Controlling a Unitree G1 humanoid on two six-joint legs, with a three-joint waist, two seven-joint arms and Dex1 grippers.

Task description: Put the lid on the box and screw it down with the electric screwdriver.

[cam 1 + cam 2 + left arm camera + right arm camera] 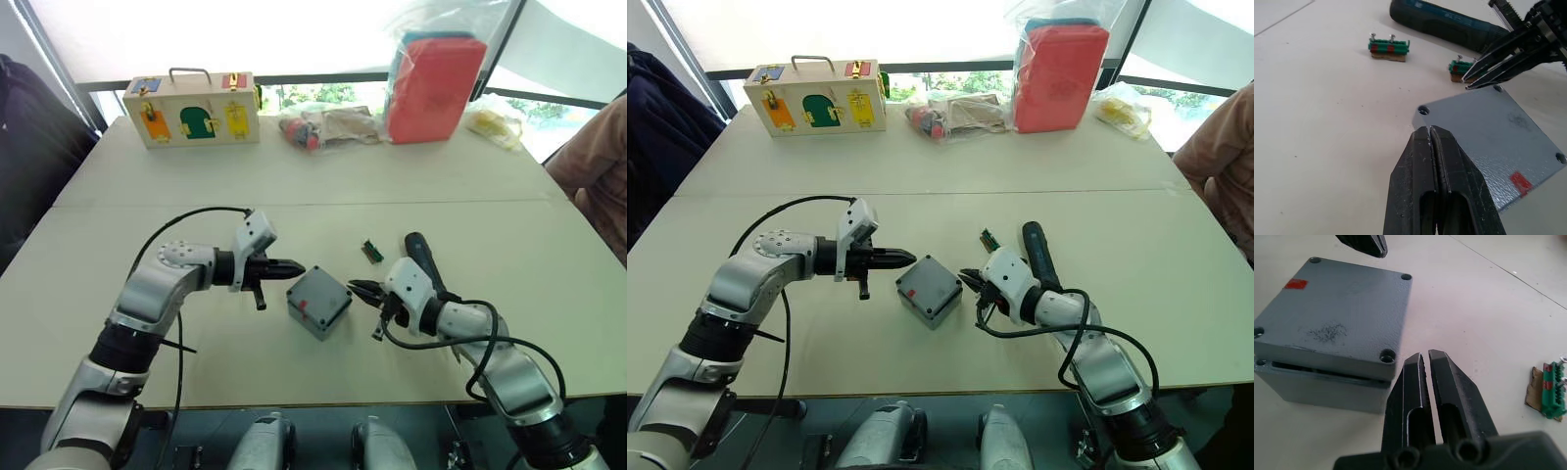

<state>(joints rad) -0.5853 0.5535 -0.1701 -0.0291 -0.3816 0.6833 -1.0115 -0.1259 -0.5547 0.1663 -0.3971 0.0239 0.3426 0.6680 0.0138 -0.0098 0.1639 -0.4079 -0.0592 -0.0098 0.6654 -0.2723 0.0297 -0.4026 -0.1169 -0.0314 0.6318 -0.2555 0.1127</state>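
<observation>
The flat square grey-blue plastic lid with corner screw holes and a small red mark lies on top of the small square grey plastic box, a thin dark gap showing between them along one side. The box stands on the pale tabletop between the two arms. The left tool, its fingers pressed together and holding nothing, points at the lid's corner, just beside it. The right tool, nearly closed and empty, sits just beside the neighbouring corner. The slim dark blue-black electric screwdriver lies on the tabletop behind the right tool, near two small green pieces.
</observation>
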